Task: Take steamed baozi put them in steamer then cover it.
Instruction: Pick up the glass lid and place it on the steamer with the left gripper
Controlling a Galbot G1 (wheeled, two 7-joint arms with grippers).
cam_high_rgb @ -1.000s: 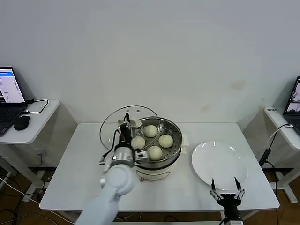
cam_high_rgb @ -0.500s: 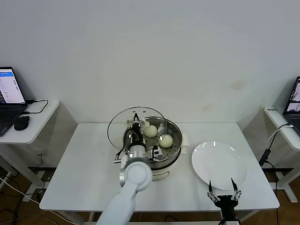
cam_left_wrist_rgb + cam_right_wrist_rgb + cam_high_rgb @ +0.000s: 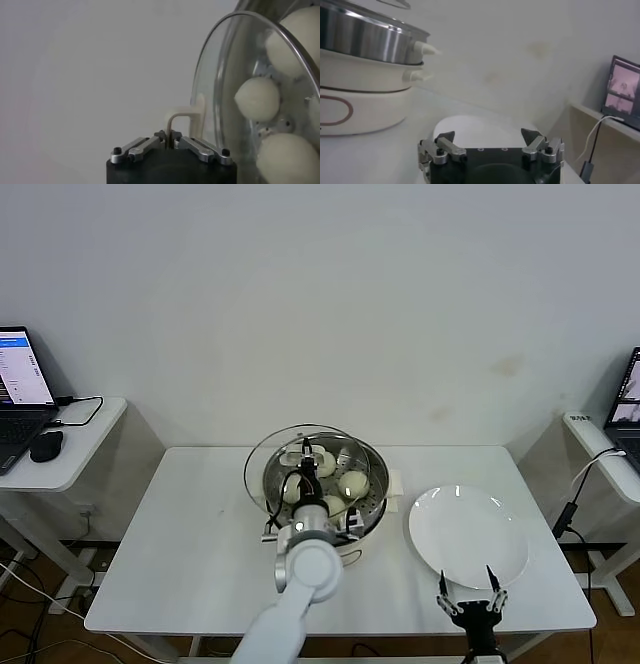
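The steamer (image 3: 378,502) stands mid-table with several steamed baozi (image 3: 352,482) on its perforated tray. My left gripper (image 3: 306,454) is shut on the cream handle (image 3: 187,117) of the glass cover (image 3: 265,469). It holds the cover tilted over the steamer's left part. In the left wrist view the cover (image 3: 240,75) stands on edge and baozi (image 3: 257,97) show through the glass. My right gripper (image 3: 470,604) hangs open at the table's front edge, below the plate. In the right wrist view its gripper (image 3: 489,136) holds nothing.
A flat white plate (image 3: 468,534) lies right of the steamer; it shows as the plate (image 3: 480,130) before the right gripper, with the steamer's base (image 3: 360,100) beyond. Side desks with a laptop (image 3: 20,399) and another laptop (image 3: 625,85) flank the table.
The left gripper has carried the cover to the right, from beside the steamer's left rim to over the pot. The right gripper has shifted slightly to the left.
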